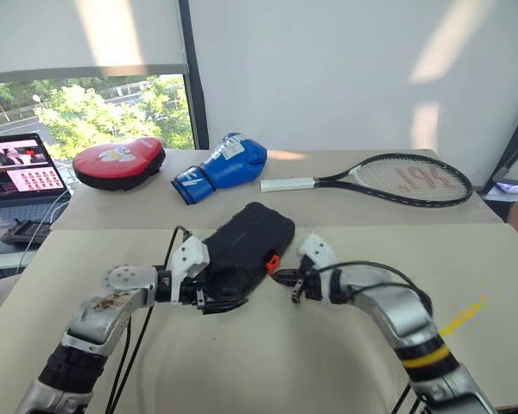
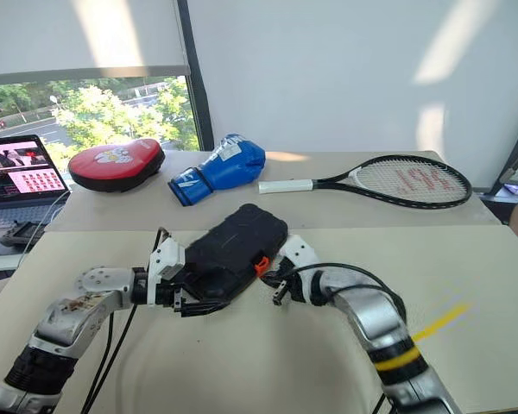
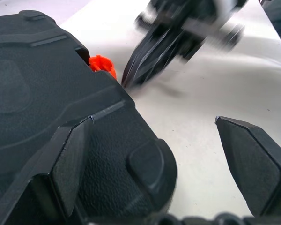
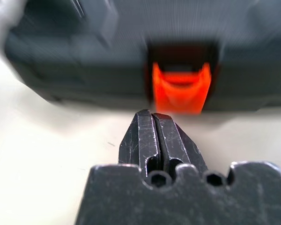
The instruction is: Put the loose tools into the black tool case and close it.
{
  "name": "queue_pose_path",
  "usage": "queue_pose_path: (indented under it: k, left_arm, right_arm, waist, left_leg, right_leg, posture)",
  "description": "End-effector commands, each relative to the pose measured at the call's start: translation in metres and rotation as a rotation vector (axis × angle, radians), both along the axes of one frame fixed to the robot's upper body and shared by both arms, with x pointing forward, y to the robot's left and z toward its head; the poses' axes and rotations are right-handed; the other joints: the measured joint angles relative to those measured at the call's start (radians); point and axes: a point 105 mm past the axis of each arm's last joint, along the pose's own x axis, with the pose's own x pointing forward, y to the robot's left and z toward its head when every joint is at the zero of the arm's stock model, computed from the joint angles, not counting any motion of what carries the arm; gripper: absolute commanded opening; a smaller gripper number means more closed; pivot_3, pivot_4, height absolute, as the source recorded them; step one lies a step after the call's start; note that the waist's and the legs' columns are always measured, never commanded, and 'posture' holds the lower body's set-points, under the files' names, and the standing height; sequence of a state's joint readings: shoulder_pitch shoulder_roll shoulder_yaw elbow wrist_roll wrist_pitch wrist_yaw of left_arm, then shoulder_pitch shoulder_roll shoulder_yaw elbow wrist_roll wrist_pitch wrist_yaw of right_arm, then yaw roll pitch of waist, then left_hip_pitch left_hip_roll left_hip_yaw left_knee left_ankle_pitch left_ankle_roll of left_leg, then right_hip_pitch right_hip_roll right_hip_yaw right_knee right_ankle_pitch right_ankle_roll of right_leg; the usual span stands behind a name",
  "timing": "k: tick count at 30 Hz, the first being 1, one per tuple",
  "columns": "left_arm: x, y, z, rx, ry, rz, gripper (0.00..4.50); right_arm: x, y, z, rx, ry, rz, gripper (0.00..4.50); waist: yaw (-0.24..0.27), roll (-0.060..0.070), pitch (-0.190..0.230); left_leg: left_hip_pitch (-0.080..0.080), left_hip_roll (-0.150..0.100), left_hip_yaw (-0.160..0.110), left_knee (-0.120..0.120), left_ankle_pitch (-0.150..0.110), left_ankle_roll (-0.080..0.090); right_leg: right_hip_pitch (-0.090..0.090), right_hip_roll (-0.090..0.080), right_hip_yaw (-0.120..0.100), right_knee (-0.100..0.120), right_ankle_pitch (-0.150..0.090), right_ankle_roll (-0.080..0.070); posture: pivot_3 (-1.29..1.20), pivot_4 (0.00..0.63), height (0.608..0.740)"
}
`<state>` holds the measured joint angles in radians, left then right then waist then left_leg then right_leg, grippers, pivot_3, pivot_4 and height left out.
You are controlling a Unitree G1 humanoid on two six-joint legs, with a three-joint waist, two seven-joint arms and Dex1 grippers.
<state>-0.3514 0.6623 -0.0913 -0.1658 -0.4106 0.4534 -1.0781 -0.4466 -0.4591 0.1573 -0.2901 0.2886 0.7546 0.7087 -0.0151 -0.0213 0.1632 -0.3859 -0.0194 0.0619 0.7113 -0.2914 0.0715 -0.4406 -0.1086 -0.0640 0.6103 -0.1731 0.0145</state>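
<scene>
The black tool case (image 1: 250,235) lies with its lid down on the near table, its orange latch (image 1: 273,262) facing my right arm. My left gripper (image 1: 209,299) is open at the case's near corner: one finger (image 3: 68,154) lies over the textured shell (image 3: 42,89), the other (image 3: 253,159) hangs over bare table. My right gripper (image 4: 152,117) is shut with nothing in it. Its tips point at the orange latch (image 4: 180,91), just short of it. The left wrist view shows those shut tips (image 3: 131,77) beside the latch (image 3: 102,64). The loose tools are out of view.
On the far table lie a red pad (image 1: 119,162), a blue boxing glove (image 1: 220,166) and a tennis racket (image 1: 397,178). An open laptop (image 1: 22,172) stands at the far left. A yellow mark (image 1: 462,315) crosses the near table (image 1: 345,362) on the right.
</scene>
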Motion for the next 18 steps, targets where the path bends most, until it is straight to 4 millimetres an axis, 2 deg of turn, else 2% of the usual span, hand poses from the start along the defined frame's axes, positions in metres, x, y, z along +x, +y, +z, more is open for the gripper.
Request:
queue_pose_path:
  k: [1, 3, 9, 14, 18]
  left_arm:
    - [-0.001, 0.007, -0.019, 0.042, 0.067, 0.040, 4.50]
    - [-0.001, 0.006, -0.021, 0.052, 0.068, 0.033, 4.50]
    - [0.001, 0.005, -0.019, 0.060, 0.064, 0.030, 4.50]
    - [0.000, 0.005, -0.019, 0.062, 0.066, 0.028, 4.50]
    - [-0.001, 0.004, -0.017, 0.052, 0.058, 0.024, 4.50]
  right_arm:
    - [0.000, -0.004, 0.010, 0.045, -0.018, -0.051, 0.06]
    - [0.004, 0.000, 0.009, 0.040, -0.018, -0.052, 0.06]
    - [0.021, 0.014, 0.005, 0.029, -0.017, -0.051, 0.06]
    - [0.029, 0.023, 0.006, 0.037, -0.025, -0.033, 0.06]
    - [0.032, 0.026, 0.006, 0.048, -0.031, -0.021, 0.06]
  waist:
    - [0.001, 0.000, 0.000]
    - [0.003, 0.000, 0.000]
    - [0.003, 0.000, 0.000]
    - [0.001, 0.000, 0.000]
    - [-0.003, 0.000, 0.000]
  left_leg:
    - [0.001, 0.000, 0.000, 0.000, -0.001, 0.001]
    - [0.003, 0.000, 0.000, 0.000, -0.004, 0.006]
    - [0.004, 0.000, -0.001, 0.000, -0.002, 0.004]
    - [0.003, 0.000, -0.001, 0.000, 0.000, 0.000]
    - [0.004, 0.001, 0.000, 0.000, -0.002, 0.004]
  right_leg:
    - [0.001, 0.000, 0.000, 0.000, 0.000, 0.000]
    - [0.002, 0.000, 0.000, 0.001, 0.000, 0.000]
    - [0.002, 0.001, 0.000, 0.002, 0.001, -0.002]
    - [0.002, 0.001, 0.000, 0.001, 0.001, -0.002]
    - [0.002, 0.002, 0.000, 0.002, 0.001, -0.002]
  posture:
    - [0.00, 0.150, 0.740]
    - [0.00, 0.150, 0.740]
    - [0.00, 0.150, 0.740]
    - [0.00, 0.150, 0.740]
    - [0.00, 0.150, 0.740]
